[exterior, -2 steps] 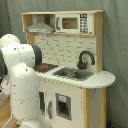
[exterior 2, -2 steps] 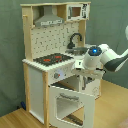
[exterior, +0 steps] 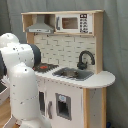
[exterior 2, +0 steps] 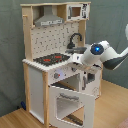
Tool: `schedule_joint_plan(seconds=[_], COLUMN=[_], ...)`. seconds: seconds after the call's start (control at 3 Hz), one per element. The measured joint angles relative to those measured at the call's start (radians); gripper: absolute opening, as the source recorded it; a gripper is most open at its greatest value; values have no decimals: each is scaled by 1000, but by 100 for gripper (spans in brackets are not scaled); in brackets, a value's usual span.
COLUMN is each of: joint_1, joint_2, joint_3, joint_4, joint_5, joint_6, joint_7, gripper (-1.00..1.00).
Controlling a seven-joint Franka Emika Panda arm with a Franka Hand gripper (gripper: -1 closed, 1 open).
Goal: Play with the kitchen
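The kitchen (exterior: 75, 60) is a tall toy of pale wood and white panels, seen in both exterior views. It has a grey hood (exterior: 41, 26), a black faucet (exterior: 84, 59), a sink (exterior: 75, 74) and a black stovetop with red burners (exterior 2: 51, 59). In the second exterior view the windowed oven door (exterior 2: 70, 104) hangs open, tilted outward. My white arm reaches in from the second exterior view's right, its blue-lit wrist (exterior 2: 96, 49) in front of the counter. The gripper (exterior 2: 90, 77) hangs below it, at the counter's front edge, well above the open door. In the first exterior view the arm (exterior: 22, 85) hides the gripper.
A microwave panel (exterior: 71, 23) sits on the kitchen's top shelf. A lower white cabinet door (exterior: 63, 106) with a dark window is closed. A grey curtain (exterior 2: 107, 20) hangs behind the kitchen, which stands on a wooden floor (exterior 2: 112, 107).
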Motion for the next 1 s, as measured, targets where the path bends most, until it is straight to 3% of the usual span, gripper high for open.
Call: schedule_joint_plan(seconds=[0.67,1.0], joint_1=[82,149], joint_2=[-2,-15], joint_3=[1,3], joint_4=[73,108], joint_5=[-179,-257], joint_6=[-73,-124], joint_7=[24,40], gripper=[100,100])
